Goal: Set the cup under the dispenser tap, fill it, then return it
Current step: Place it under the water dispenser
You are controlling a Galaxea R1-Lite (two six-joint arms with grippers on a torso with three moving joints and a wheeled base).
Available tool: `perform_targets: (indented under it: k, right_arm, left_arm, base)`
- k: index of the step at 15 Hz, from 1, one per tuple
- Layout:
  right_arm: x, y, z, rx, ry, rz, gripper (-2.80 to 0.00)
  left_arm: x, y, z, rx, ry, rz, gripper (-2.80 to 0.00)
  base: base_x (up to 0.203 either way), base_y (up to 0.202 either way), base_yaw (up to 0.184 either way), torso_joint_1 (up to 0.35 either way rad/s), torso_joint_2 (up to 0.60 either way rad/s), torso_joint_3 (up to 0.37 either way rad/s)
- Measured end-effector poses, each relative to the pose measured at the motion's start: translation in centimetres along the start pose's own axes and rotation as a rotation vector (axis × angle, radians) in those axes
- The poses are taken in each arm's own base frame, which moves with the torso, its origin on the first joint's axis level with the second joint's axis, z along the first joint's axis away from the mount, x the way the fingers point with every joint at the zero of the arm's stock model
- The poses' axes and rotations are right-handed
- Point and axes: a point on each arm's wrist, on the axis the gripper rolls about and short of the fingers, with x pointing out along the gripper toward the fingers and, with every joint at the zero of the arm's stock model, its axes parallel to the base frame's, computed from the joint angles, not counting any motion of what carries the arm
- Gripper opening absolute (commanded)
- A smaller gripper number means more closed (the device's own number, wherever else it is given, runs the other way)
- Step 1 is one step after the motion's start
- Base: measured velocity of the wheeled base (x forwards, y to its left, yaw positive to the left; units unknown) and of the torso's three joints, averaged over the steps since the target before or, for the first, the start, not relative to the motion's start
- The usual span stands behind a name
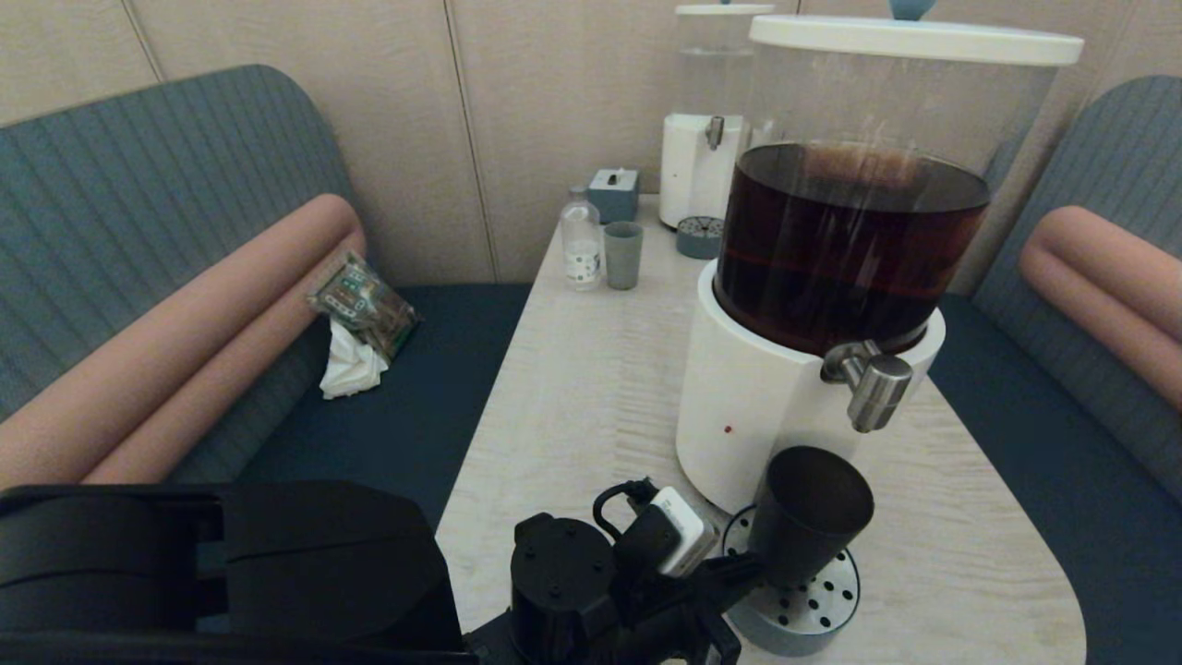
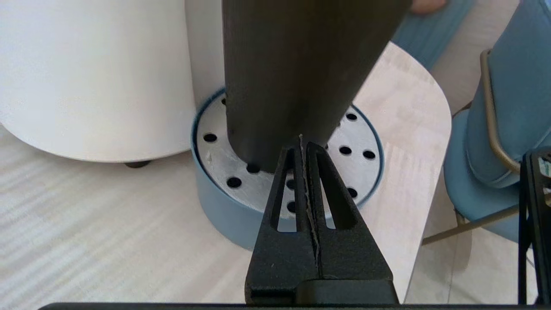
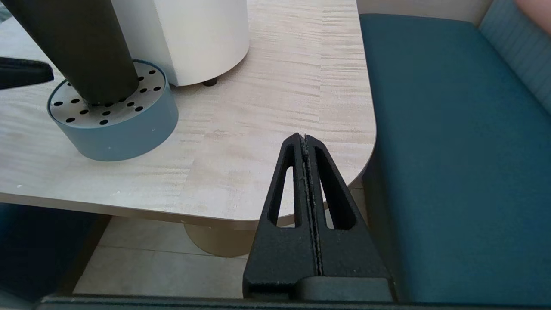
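Observation:
The dark tapered cup [image 1: 808, 517] [image 2: 297, 73] [image 3: 82, 47] stands on the round perforated drip tray [image 1: 826, 600] [image 2: 219, 211] [image 3: 125, 137], below the steel dispenser tap [image 1: 873, 383] of the large dispenser [image 1: 850, 240] holding brown liquid. My left gripper [image 1: 743, 568] [image 2: 301, 142] is shut with nothing between its fingers, its tips right at the cup's lower near side over the tray. My right gripper [image 3: 304, 137] is shut and empty, hanging just off the table's near right corner beside the blue bench; it is out of the head view.
At the table's far end stand a smaller clear-liquid dispenser [image 1: 711, 129], a pale grey-green cup [image 1: 623, 256], a small bottle [image 1: 582, 240] and a blue box [image 1: 614, 192]. A snack packet [image 1: 365, 305] and a tissue lie on the left bench. The table's rounded edge [image 3: 370, 129] is near.

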Motion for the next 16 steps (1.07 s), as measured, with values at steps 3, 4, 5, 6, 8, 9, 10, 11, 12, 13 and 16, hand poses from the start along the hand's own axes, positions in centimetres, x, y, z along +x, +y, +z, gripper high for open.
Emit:
perform_targets:
  k: [3, 4, 5, 6, 8, 9, 10, 11, 12, 13, 16]
  right_arm:
    - [0.0, 0.0, 0.0, 0.001, 0.0, 0.0, -2.8]
    - [0.0, 0.0, 0.0, 0.0, 0.0, 0.0, -2.8]
    - [0.0, 0.0, 0.0, 0.0, 0.0, 0.0, -2.8]
    - [0.0, 0.0, 0.0, 0.001, 0.0, 0.0, -2.8]
    - [0.0, 0.0, 0.0, 0.0, 0.0, 0.0, -2.8]
    - [0.0, 0.0, 0.0, 0.002, 0.0, 0.0, -2.8]
    - [0.0, 0.0, 0.0, 0.002, 0.0, 0.0, -2.8]
    - [0.0, 0.0, 0.0, 0.002, 0.0, -0.001, -2.8]
    - [0.0, 0.0, 0.0, 0.003, 0.0, 0.0, -2.8]
    - [0.0, 0.0, 0.0, 0.003, 0.0, 0.0, -2.8]
    - [0.0, 0.0, 0.0, 0.003, 0.0, 0.0, -2.8]
  left_arm:
    - [0.1, 0.4, 0.1, -0.002, -0.006, 0.01, -2.8]
    - [0.1, 0.5, 0.1, -0.002, -0.007, 0.013, -2.8]
    - [0.2, 0.6, 0.1, -0.002, -0.008, 0.014, -2.8]
    - [0.2, 0.7, 0.1, -0.002, -0.01, 0.016, -2.8]
    - [0.4, 0.8, 0.0, -0.003, -0.013, 0.018, -2.8]
    - [0.5, 0.9, 0.0, -0.003, -0.015, 0.02, -2.8]
    - [0.7, 0.9, 0.0, -0.002, -0.016, 0.019, -2.8]
    - [0.8, 1.0, 0.0, -0.002, -0.019, 0.02, -2.8]
    - [1.0, 1.0, -0.1, -0.001, -0.021, 0.02, -2.8]
    - [1.1, 1.0, -0.2, -0.001, -0.022, 0.019, -2.8]
    - [1.3, 1.1, -0.4, -0.001, -0.019, 0.019, -2.8]
  base:
    - [0.0, 0.0, 0.0, 0.0, 0.0, 0.0]
    - [0.0, 0.0, 0.0, 0.0, 0.0, 0.0]
    - [0.0, 0.0, 0.0, 0.0, 0.0, 0.0]
    - [0.0, 0.0, 0.0, 0.0, 0.0, 0.0]
    - [0.0, 0.0, 0.0, 0.0, 0.0, 0.0]
    - [0.0, 0.0, 0.0, 0.0, 0.0, 0.0]
    - [0.0, 0.0, 0.0, 0.0, 0.0, 0.0]
    - [0.0, 0.0, 0.0, 0.0, 0.0, 0.0]
    - [0.0, 0.0, 0.0, 0.0, 0.0, 0.0]
    - [0.0, 0.0, 0.0, 0.0, 0.0, 0.0]
    - [0.0, 0.0, 0.0, 0.0, 0.0, 0.0]
